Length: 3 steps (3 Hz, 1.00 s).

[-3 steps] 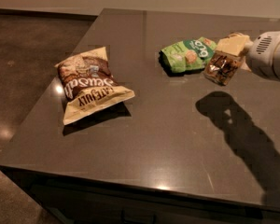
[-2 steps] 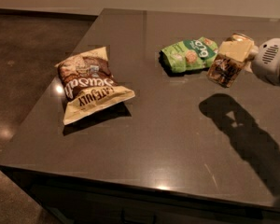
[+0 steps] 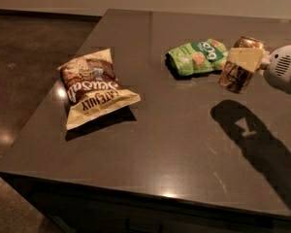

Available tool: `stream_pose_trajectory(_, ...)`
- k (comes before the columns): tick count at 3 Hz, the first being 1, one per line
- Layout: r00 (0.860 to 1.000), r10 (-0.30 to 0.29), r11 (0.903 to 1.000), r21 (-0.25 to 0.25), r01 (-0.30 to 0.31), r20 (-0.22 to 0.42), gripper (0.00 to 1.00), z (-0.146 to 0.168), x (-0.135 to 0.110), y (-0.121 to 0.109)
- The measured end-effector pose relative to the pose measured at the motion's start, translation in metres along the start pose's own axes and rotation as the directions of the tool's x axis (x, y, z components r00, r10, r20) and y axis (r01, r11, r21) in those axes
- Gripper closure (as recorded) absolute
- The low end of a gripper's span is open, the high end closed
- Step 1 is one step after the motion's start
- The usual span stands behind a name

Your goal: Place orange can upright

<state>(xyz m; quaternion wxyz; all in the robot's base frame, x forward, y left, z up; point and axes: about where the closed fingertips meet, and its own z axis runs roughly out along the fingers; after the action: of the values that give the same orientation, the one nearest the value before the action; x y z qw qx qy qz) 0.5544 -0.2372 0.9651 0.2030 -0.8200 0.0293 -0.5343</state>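
The orange can is held above the desk, pinched in the hand at the right side of the view. Compared with a second ago it sits a little farther right. It also stands closer to upright, with its silver top rim pointing up and leaning slightly to the right. The two snack bags have not shifted.

The hand reaches in from the right. One beige finger lies flat across the upper front of the can, and the can's lower end hangs free below it. The can's shadow falls on the desk below and to the right, clearly apart from the can itself, so the can does not touch the surface.

The green snack bag lies just left of the can, and its right end runs behind the can and finger. The brown and cream chip bag lies well apart, near the desk's left edge.

The second finger is hidden behind the can. The white wrist housing is cut off by the right edge, so the rest of the arm is out of view. The dark markings on the can are too blurred to read.
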Motion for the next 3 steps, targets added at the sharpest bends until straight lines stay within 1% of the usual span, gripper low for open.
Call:
stream_pose_trajectory(1, 1.0, 0.001, 1.0, -0.001, -0.001, 0.001, 1.0, 0.0, 0.0, 0.0)
stream_pose_trajectory(2, 0.999, -0.036, 0.9993, 0.011, 0.036, -0.004, 1.0, -0.001, -0.003, -0.002)
stream_pose_trajectory(3, 0.989, -0.144, 0.9871, 0.067, 0.145, -0.025, 1.0, -0.008, -0.016, -0.005)
